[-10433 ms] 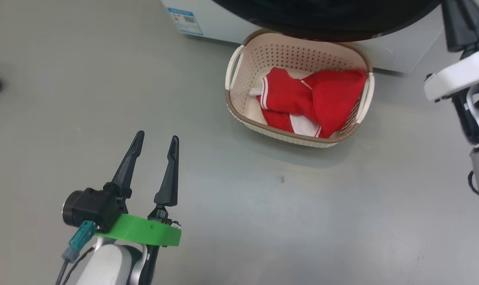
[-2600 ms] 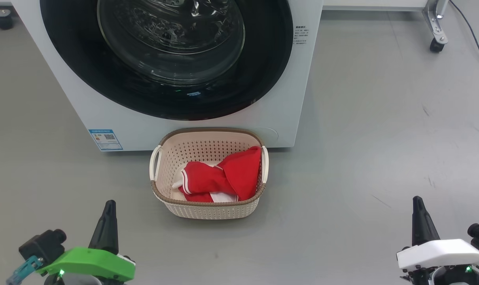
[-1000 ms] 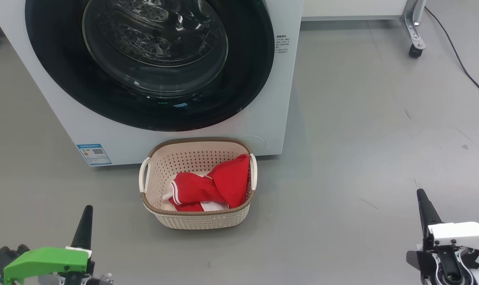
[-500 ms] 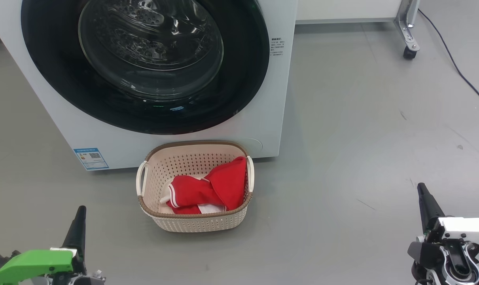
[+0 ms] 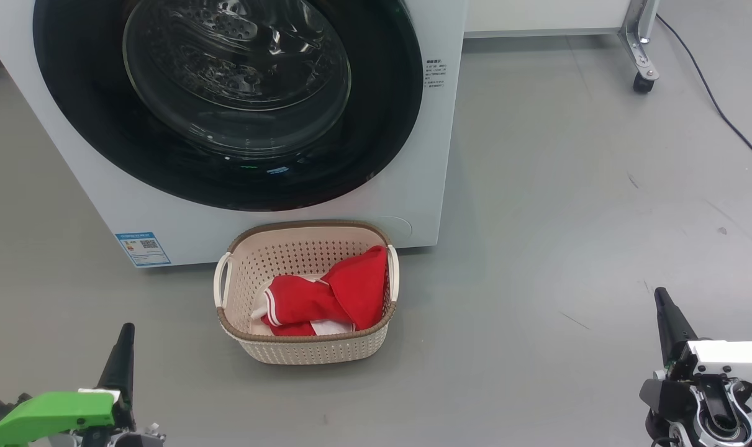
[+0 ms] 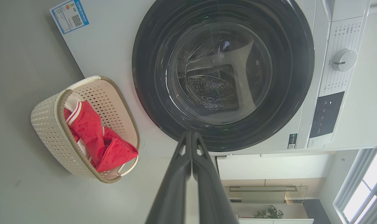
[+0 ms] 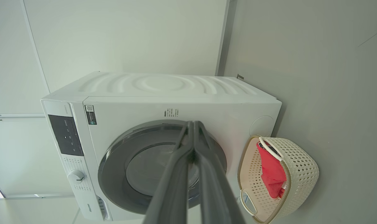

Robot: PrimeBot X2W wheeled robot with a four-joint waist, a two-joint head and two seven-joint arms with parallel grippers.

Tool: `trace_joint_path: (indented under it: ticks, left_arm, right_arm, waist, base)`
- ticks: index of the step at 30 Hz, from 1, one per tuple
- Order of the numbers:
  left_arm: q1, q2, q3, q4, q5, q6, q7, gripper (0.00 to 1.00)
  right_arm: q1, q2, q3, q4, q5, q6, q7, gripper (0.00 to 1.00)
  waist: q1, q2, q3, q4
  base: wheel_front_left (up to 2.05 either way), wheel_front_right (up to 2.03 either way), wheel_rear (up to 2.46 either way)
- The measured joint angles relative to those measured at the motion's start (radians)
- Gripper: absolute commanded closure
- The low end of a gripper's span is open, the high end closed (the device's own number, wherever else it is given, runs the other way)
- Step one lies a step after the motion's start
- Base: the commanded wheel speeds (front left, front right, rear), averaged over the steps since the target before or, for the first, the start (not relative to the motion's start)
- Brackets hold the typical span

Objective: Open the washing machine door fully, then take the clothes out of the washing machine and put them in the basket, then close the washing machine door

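The white washing machine stands ahead with its black-rimmed round door flat against the front, glass bowl in the middle. Right below it on the floor sits the cream basket with the red clothes inside. My left gripper is low at the left, shut and holding nothing, well short of the basket. My right gripper is low at the right, shut and holding nothing too. In the wrist views the door, basket and clothes show beyond the shut fingers.
Grey floor spreads wide to the right of the machine. A metal leg on a castor and a dark cable lie at the far right. A blue label marks the machine's lower left corner.
The head camera has shifted a little over the last second, so machine and basket sit slightly further left. Both grippers stay shut and low, and nothing has moved in the last half second.
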Motion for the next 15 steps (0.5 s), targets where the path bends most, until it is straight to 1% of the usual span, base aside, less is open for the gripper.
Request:
trace_joint_path:
  ticks: [15]
  left_arm:
    - [-0.007, 0.0, 0.002, 0.004, 0.0, 0.0, 0.0, 1.0]
  right_arm:
    - [-0.008, 0.0, -0.002, 0.007, 0.0, 0.001, 0.0, 1.0]
  waist:
    - [0.0001, 0.0, 0.0, 0.0]
  base:
    - [0.0, 0.0, 0.0]
